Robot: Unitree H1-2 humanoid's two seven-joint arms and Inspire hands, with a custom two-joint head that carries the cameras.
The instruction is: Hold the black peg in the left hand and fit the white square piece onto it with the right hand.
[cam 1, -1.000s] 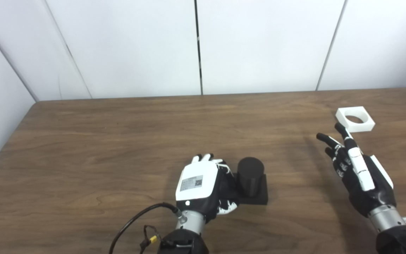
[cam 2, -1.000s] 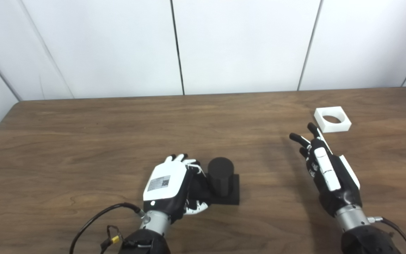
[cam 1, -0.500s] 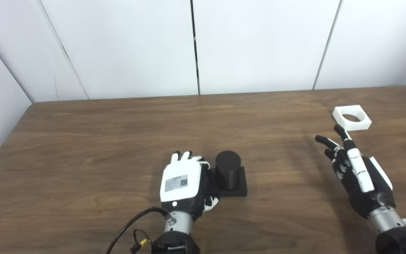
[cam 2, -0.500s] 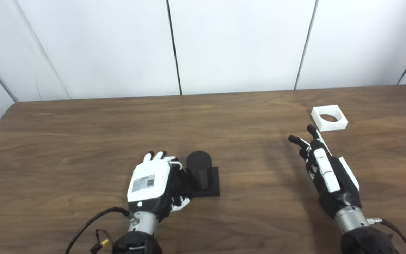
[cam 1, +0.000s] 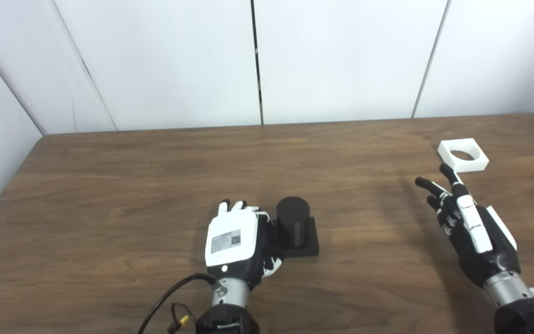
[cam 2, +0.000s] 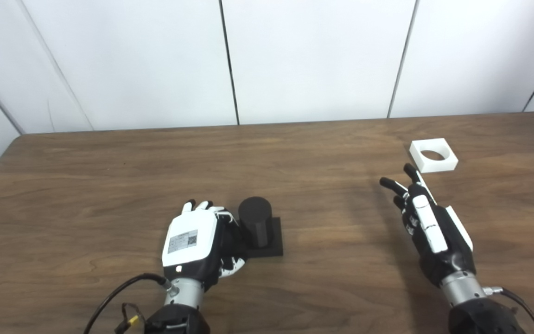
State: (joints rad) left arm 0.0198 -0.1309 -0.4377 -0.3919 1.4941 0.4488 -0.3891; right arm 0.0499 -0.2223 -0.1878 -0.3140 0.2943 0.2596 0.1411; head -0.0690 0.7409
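Sitting on the wooden table, your left hand is right up against the black peg, which stands upright on its square black base near the table's front middle. You see the back of that hand from above, white cover with a small label up, fingers curled toward the peg's left side; whether they actually clamp the peg or base you cannot tell, the palm hides the contact. Your right hand is well off to the right, palm turned inward, fingers spread and stretched forward, holding nothing. The white square piece lies flat on the table just past those fingertips, round hole facing up, close to the right hand but not touching it. Peg and white piece are well apart, with bare table between them. A black cable loops from your left wrist at the bottom edge. White wall panels stand behind the table.
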